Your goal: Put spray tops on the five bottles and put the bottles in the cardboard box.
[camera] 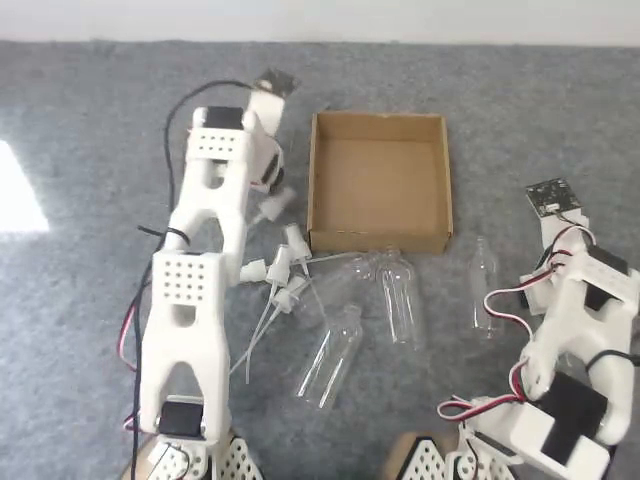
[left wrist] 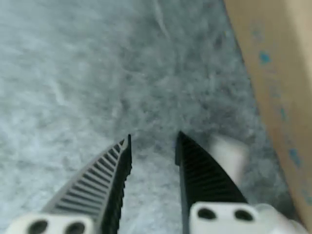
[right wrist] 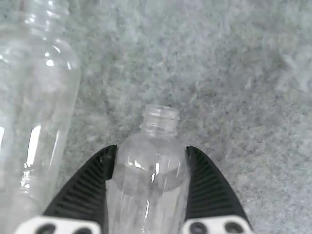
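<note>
Left claw [left wrist: 154,138] is hanging spread over the grey counter [left wrist: 73,73], just beside the cardboard box [left wrist: 278,87] wall. A white spray top [left wrist: 229,155] is lying by one finger, so it's likely lining up a grab. High view is adding the layout: more spray tops [camera: 280,270] clustering by that arm, loose bottles [camera: 400,300] lying near the box. Right claw [right wrist: 150,149] is pinching a clear uncapped bottle [right wrist: 157,122], neck pointing away, probably readying it for capping. The wrist view is supplying that grip detail.
</note>
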Tool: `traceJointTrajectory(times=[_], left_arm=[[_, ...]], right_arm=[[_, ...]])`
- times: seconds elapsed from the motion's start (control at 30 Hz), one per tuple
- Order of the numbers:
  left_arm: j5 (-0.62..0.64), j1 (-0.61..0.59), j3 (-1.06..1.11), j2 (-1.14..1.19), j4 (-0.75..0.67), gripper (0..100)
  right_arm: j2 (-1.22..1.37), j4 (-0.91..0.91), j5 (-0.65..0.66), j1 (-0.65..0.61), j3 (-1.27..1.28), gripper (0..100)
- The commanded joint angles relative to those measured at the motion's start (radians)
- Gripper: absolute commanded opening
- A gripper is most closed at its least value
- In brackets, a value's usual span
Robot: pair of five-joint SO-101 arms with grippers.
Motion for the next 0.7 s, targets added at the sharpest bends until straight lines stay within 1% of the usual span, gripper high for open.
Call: traceJointTrajectory(times=[0.0, 0.1, 0.2, 0.23, 0.3, 0.37, 0.5, 0.57, 0.67], left_arm=[[0.006, -0.003, -0.166, 0.052, 0.092, 14], [0.031, -0.006, -0.321, 0.087, 0.147, 14], [0.069, -0.017, -0.530, 0.089, 0.235, 15], [0.074, -0.017, -0.590, 0.091, 0.244, 15], [0.068, -0.017, -0.625, 0.089, 0.241, 15], [0.038, -0.005, -0.610, 0.089, 0.241, 15], [0.000, 0.020, -0.469, 0.072, 0.242, 15], [-0.012, 0.028, -0.386, 0.029, 0.242, 15], [-0.014, 0.026, -0.236, -0.110, 0.242, 15]], right_arm=[[-0.053, -0.007, 0.015, -0.012, -0.003, 1.0], [-0.053, -0.007, 0.015, -0.012, -0.003, 1.0], [-0.053, -0.007, 0.015, -0.012, -0.003, 1.0], [-0.053, -0.007, 0.015, -0.012, -0.003, 1.0], [-0.053, -0.007, 0.015, -0.012, -0.002, 1.0], [-0.053, -0.007, 0.015, -0.012, -0.002, 1.0], [-0.053, -0.007, 0.017, -0.012, -0.002, 1.0], [-0.053, -0.007, 0.017, -0.012, -0.002, 1.0], [-0.053, -0.007, 0.017, -0.012, -0.002, 1.0]])
